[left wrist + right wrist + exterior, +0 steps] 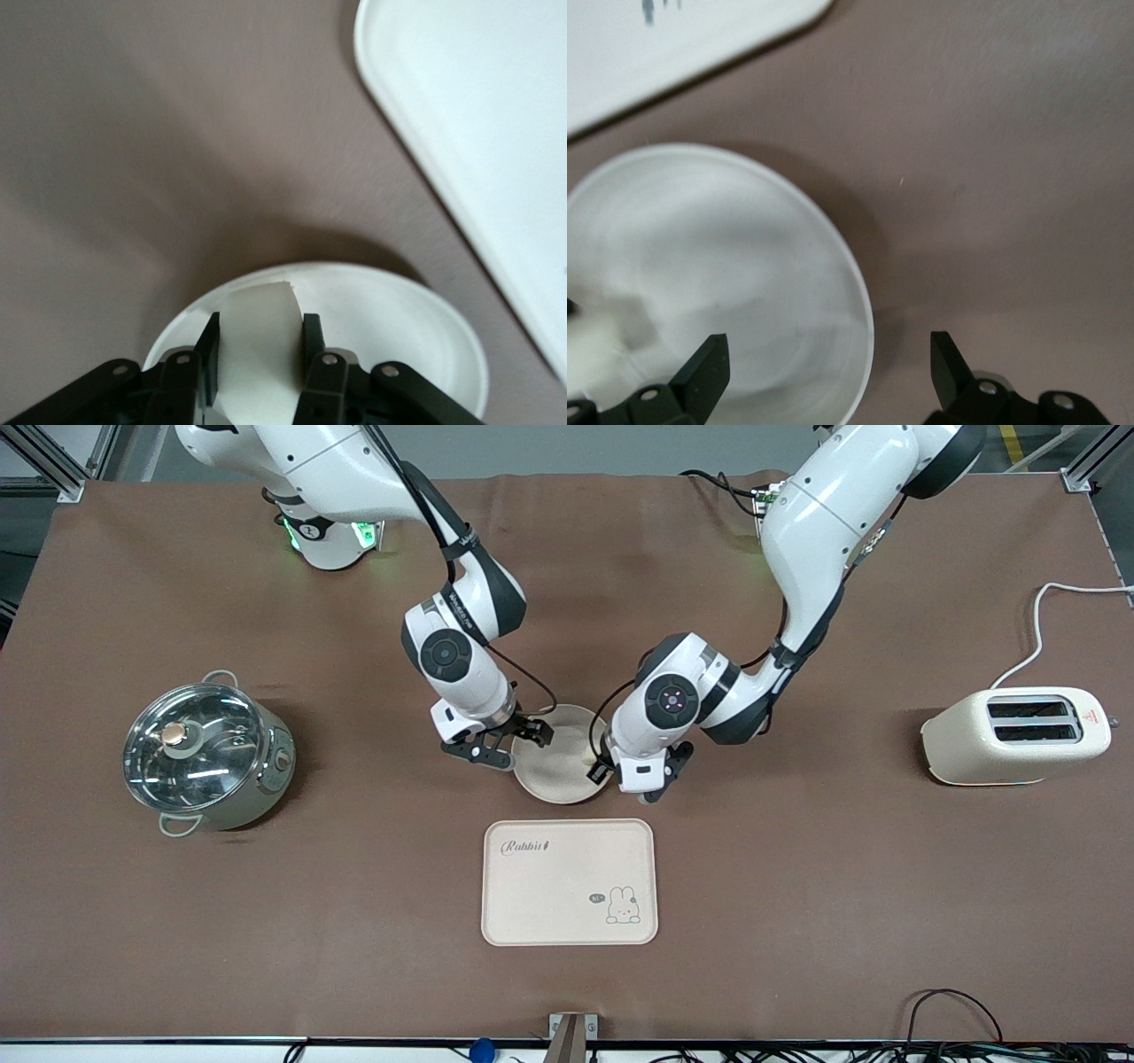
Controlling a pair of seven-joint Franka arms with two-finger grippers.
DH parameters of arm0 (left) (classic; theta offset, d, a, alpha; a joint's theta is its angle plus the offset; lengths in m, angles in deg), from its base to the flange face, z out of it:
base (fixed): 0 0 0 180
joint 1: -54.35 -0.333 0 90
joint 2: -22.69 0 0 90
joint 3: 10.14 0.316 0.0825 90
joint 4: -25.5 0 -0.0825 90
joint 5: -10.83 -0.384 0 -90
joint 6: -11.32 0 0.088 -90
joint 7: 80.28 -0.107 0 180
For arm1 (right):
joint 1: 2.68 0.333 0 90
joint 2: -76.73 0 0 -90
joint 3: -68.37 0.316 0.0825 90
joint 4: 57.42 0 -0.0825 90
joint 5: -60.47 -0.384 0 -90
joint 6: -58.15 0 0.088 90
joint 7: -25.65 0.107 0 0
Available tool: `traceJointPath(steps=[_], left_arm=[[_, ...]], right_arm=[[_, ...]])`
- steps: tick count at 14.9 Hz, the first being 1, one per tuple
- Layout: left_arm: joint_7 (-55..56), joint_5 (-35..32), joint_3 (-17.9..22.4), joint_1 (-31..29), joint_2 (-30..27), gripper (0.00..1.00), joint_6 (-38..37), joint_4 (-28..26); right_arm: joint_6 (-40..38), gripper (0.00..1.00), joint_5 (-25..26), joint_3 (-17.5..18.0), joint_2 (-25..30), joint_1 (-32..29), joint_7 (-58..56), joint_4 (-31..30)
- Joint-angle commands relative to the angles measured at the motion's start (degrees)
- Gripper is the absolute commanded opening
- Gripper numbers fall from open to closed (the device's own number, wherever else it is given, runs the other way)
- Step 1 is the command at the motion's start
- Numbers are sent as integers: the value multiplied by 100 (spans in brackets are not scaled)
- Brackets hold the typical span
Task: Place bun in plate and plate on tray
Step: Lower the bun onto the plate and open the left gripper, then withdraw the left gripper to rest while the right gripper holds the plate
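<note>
- The plate (555, 766) sits on the brown bench (797, 886), just beside the tray (570, 882) on the side farther from the front camera; the two are close but not touching.
- The left hand (259, 354) is over the plate's edge at the left arm's end, fingers (312, 341) opening around the bun (257, 341); the bun stands between them, above the inside of the plate.
- The right hand (824, 363) is at the plate's rim toward the right arm's end, fingers (709, 367) spread wide and holding nothing; one finger is over the plate's inside, the other over bare bench just outside the rim.
- In the right wrist view a pale blurred shape at the picture's edge over the plate may be the bun, but I cannot tell.
- The tray lies flat, nearer the front camera than the plate, with its "Rabbit" lettering and rabbit drawing showing.
- A lidded metal pot (205, 751) stands well apart from the plate, toward the right arm's end of the bench.
- A cream toaster (1016, 736) stands well apart from the plate, toward the left arm's end.
</note>
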Motion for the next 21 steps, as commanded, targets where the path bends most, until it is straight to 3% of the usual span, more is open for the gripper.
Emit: traceJointPath(steps=[1, 3, 4, 5, 6, 10, 11, 13, 15, 18, 19, 21], left_arm=[[104, 60, 24, 187, 135, 40, 2, 176], [183, 33, 24, 231, 143, 43, 2, 176], [184, -2, 24, 249, 135, 61, 2, 176], [192, -2, 33, 249, 100, 84, 2, 176], [210, -19, 59, 214, 21, 100, -6, 176], [61, -89, 235, -171, -663, 100, -347, 263], [-218, -212, 235, -286, -804, 100, -715, 385], [-964, -336, 226, -680, -1094, 100, -1732, 762], [-1606, -353, 182, -1068, -1419, 100, -2447, 905], [-2591, -380, 226, -1551, -2017, 100, -3002, 896], [-2959, -389, 226, -1683, -2193, 100, -3116, 905], [-3794, -476, 244, -1842, -2553, 100, -3318, 914]], right_arm=[[-30, 100, -42, 52, 52, -167, 12, 61], [-30, 100, -42, 52, 43, -149, -6, 61], [-30, 100, -25, 52, 8, -149, -15, 61], [-13, 100, 54, 52, -45, -132, -15, 61], [-4, 100, 202, 52, -89, -123, -15, 61], [259, 99, 345, 52, -194, -97, -15, 17], [303, 94, 345, 52, -212, -79, -15, 26], [383, 72, 353, 52, -238, -70, -24, 26], [383, 42, 371, 52, -291, -61, -32, 17], [383, 38, 467, 52, -326, -70, -24, -18], [383, 30, 502, 52, -335, -70, -32, -18], [374, 2, 503, 60, -335, -70, -24, -18]])
